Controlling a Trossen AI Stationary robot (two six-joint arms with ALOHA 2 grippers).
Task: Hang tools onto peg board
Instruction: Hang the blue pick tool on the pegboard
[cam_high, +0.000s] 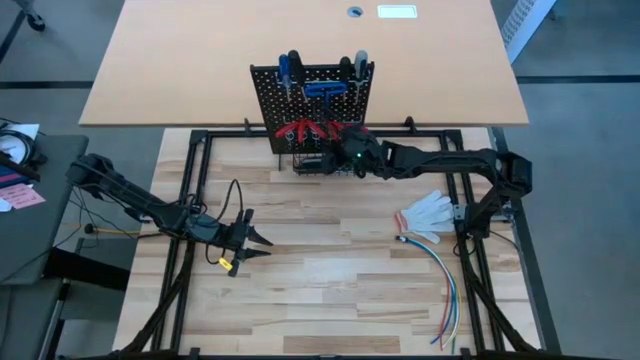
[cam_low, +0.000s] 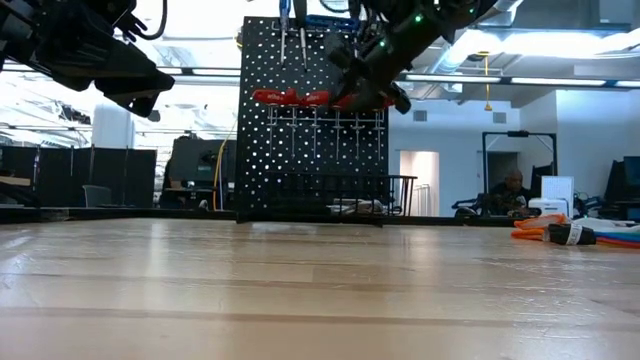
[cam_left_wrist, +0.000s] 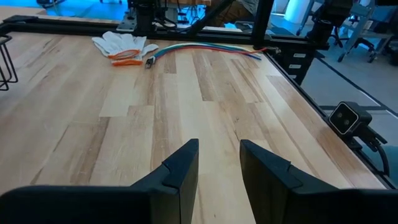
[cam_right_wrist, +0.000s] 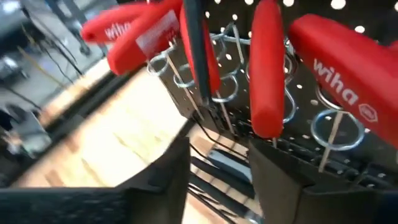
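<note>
The black peg board (cam_high: 330, 105) stands upright at the table's far edge, with a wire basket (cam_low: 345, 190) at its base. Red-handled tools (cam_high: 305, 130) hang in its ring holders. A blue-handled tool (cam_high: 325, 90) and screwdrivers (cam_high: 290, 68) sit higher up. My right gripper (cam_high: 335, 160) is open right in front of the ring row, and red handles (cam_right_wrist: 267, 74) hang just beyond its fingers (cam_right_wrist: 277, 177). Nothing lies between the fingers. My left gripper (cam_high: 258, 237) is open and empty above the table's left middle. It also shows in the left wrist view (cam_left_wrist: 219, 168).
A white glove (cam_high: 425, 212) and a bundle of coloured wires (cam_high: 445, 290) lie at the table's right. A small yellow piece (cam_high: 225, 263) hangs from my left gripper. A person (cam_low: 512, 190) sits in the room far behind the table. Bare wood lies between the arms.
</note>
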